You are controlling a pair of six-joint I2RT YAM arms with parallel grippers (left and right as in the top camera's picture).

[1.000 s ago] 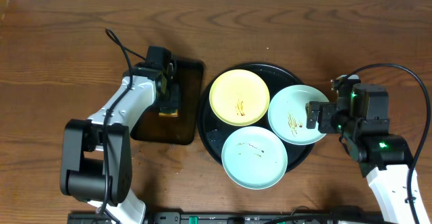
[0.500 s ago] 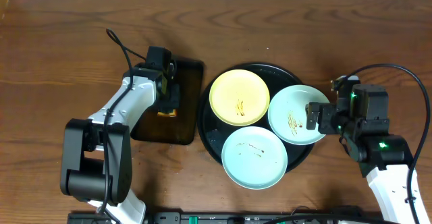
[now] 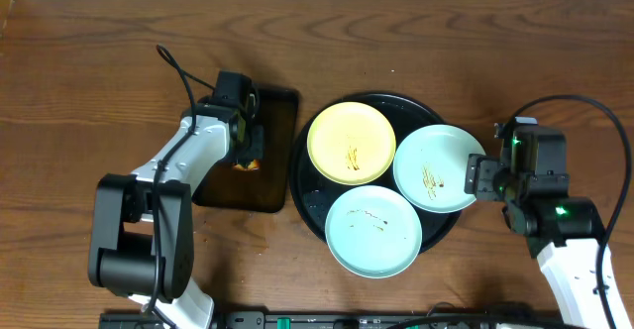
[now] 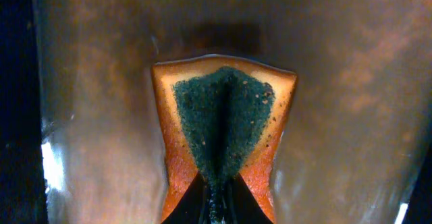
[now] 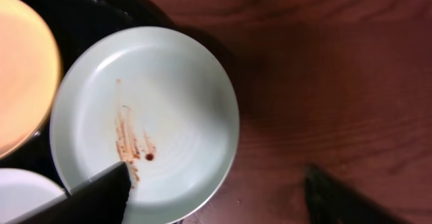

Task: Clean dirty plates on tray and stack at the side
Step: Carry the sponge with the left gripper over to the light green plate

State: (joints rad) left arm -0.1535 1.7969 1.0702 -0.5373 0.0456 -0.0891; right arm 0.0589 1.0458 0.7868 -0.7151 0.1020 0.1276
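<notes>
You have a dark wooden table (image 3: 99, 71) under both arms. At its middle sits the large round glossy black tray (image 3: 309, 205) with a raised rim, and all three plates lie on it, crowded rim to rim. Just left of it, close but apart, is the flat rectangular dark brownish tray (image 3: 267, 185).

On the black tray, the small round pale yellow plate (image 3: 351, 144) lies at the far left. A small round pale mint plate (image 3: 436, 168) lies at the right with its edge out over the tray's rim. A second pale mint plate (image 3: 373, 232) lies at the front, overhanging the near rim. Each of the three carries thin brown sauce streaks near its centre.

Your right gripper (image 5: 217, 173) is spread wide at the outer edge of the right-hand mint plate. One finger is over the plate's streaked face and the other over bare wood, and neither touches. Your left gripper (image 4: 214, 197) is over the brownish tray, pinched tight on an orange sponge (image 4: 223, 123) with a dark green scouring face, which is creased down its middle by the squeeze
</notes>
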